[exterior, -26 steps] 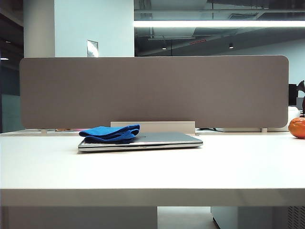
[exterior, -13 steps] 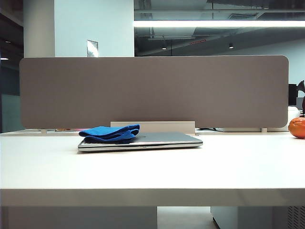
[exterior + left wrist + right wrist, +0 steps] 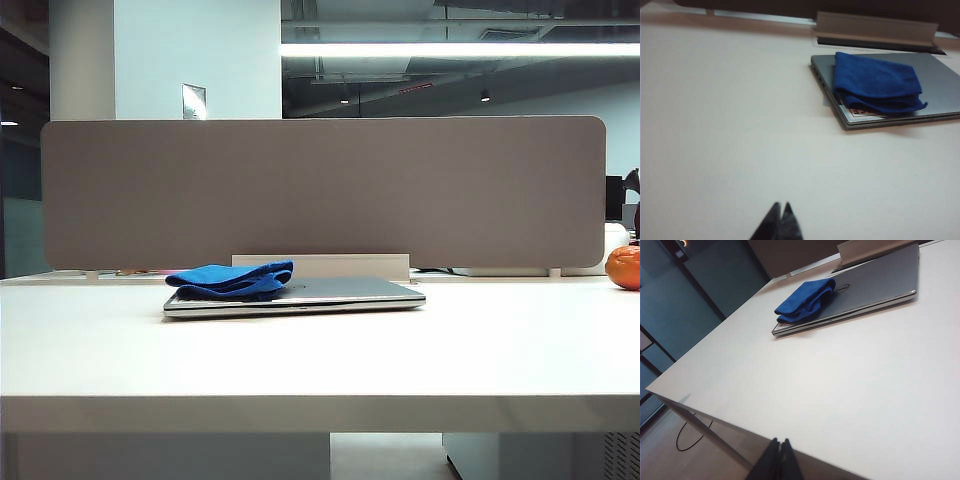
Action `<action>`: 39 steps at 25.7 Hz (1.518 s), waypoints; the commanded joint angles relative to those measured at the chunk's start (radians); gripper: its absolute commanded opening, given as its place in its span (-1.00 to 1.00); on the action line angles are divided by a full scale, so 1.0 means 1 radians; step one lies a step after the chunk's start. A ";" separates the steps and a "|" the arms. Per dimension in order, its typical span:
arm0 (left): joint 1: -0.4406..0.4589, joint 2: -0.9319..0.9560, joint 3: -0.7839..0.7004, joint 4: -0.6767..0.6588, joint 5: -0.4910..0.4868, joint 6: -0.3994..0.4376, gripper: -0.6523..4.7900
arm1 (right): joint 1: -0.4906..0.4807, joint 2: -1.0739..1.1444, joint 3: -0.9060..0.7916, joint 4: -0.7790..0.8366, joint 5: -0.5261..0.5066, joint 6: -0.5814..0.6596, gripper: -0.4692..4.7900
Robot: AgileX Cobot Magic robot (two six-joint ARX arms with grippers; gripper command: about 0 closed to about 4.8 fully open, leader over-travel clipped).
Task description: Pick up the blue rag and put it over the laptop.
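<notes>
Both grippers are clenched and empty: left gripper (image 3: 781,212) above bare table (image 3: 730,125), right gripper (image 3: 780,447) near the table edge. Blue rag (image 3: 232,279) lies folded on one end of the laptop (image 3: 340,293), apparently covering part only. Placement looks done; next, spreading it if fuller cover is required

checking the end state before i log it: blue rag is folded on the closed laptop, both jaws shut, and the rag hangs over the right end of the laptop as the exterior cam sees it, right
Not quite. The blue rag lies on the left end of the closed laptop, as the exterior view shows. The left gripper and right gripper do have their jaws shut, away from it.
</notes>
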 commanded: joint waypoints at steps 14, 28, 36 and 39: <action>0.048 -0.292 -0.199 0.199 0.011 0.008 -0.78 | 0.001 -0.002 -0.004 0.014 -0.002 -0.004 -0.74; 0.048 -0.292 -0.199 0.188 0.011 0.001 -0.78 | 0.001 -0.002 -0.004 0.014 -0.001 -0.004 -0.74; 0.048 -0.292 -0.199 0.188 0.011 0.001 -0.78 | 0.001 -0.002 -0.005 0.107 0.192 -0.161 -0.74; 0.048 -0.292 -0.199 0.188 0.011 0.001 -0.78 | 0.001 -0.002 -0.005 0.135 0.546 -0.172 -0.74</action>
